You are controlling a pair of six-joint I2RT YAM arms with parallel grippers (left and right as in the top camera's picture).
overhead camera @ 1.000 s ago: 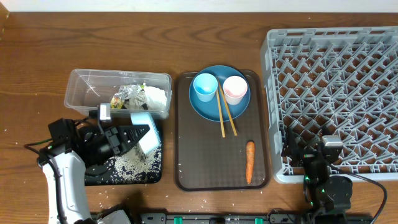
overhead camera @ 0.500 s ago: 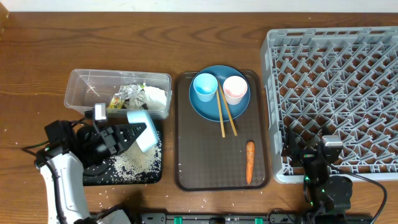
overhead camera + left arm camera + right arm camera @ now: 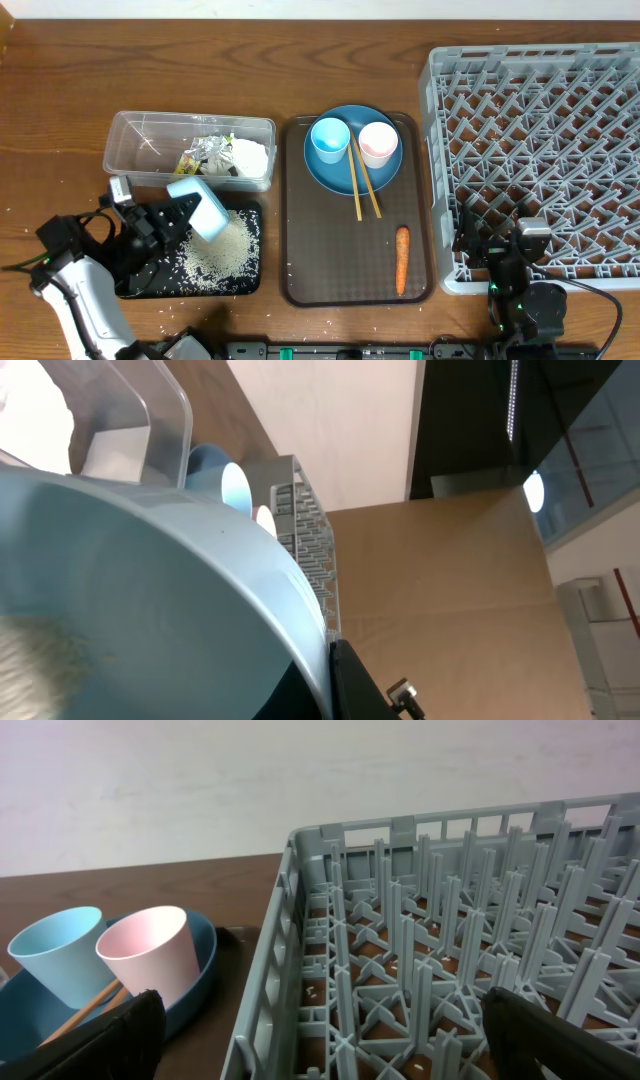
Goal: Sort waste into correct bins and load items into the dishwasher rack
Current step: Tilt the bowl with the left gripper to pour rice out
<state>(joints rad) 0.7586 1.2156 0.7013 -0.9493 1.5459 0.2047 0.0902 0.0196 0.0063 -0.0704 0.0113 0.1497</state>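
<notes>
Tallying: my left fingers (image 3: 170, 218) pinch the tilted bowl (image 3: 200, 207); rice (image 3: 215, 255) lies in black tray (image 3: 240, 286); tissue (image 3: 250, 155), wrapper (image 3: 205, 150) in clear tub (image 3: 140, 135); carrot (image 3: 402, 258), plate (image 3: 330, 175), cups (image 3: 329, 138), chopsticks (image 3: 360, 185) pending; rack (image 3: 540, 130) unloaded; right fingers (image 3: 100, 1045) spread.

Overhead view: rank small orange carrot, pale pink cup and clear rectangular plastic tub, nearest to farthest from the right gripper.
From the right gripper:
1. Small orange carrot, just left, on the brown tray.
2. Pale pink cup, farther back, on the dark-blue plate.
3. Clear rectangular plastic tub, far left.
</notes>
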